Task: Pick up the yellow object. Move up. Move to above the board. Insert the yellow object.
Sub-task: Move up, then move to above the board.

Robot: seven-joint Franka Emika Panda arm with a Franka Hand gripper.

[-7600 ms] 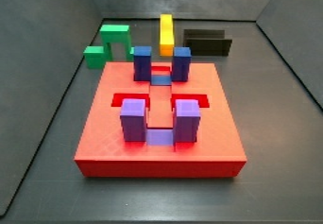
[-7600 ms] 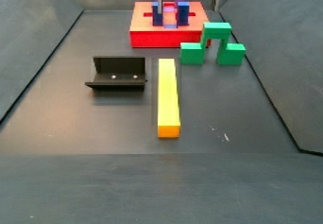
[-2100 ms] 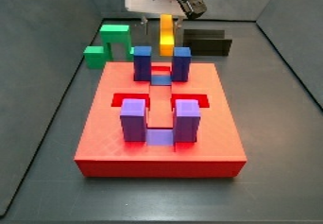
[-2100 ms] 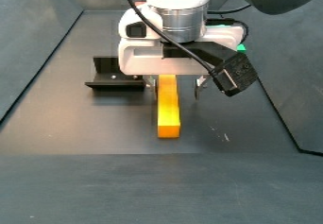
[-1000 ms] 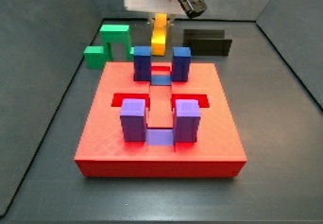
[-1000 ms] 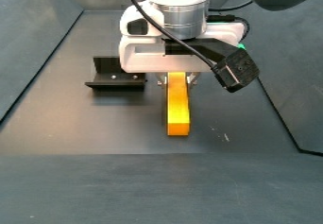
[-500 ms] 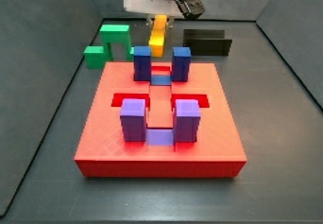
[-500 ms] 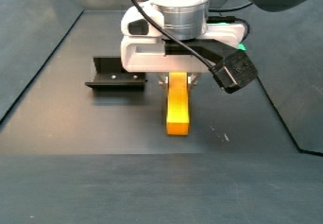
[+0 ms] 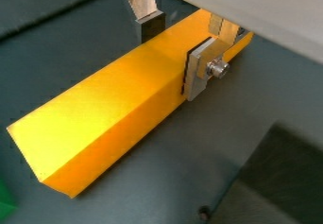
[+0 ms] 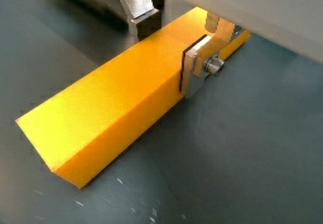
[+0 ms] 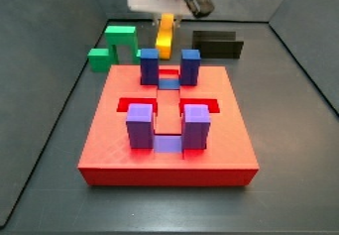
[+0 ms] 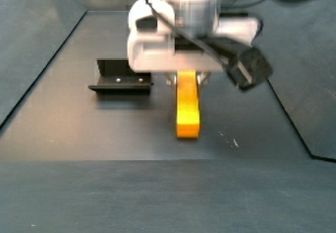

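The yellow object (image 11: pixel 166 35) is a long yellow-orange bar, held at or just above the floor. My gripper (image 9: pixel 173 56) is shut on the middle of it, a silver finger on each long side, as both wrist views show (image 10: pixel 168 50). The gripper (image 11: pixel 167 13) hangs behind the board (image 11: pixel 166 130), a flat red square block with two pairs of blue-purple posts (image 11: pixel 169 66). In the side view from the other end, the arm hides the board.
A green arch block (image 11: pixel 114 42) stands at the board's far left corner. The dark fixture (image 12: pixel 121 77) sits on the floor beside the bar and also shows in a side view (image 11: pixel 219 44). Grey walls bound the floor.
The gripper has come down and shut on the yellow object; the bar is still at or just above the floor. Nothing else has moved.
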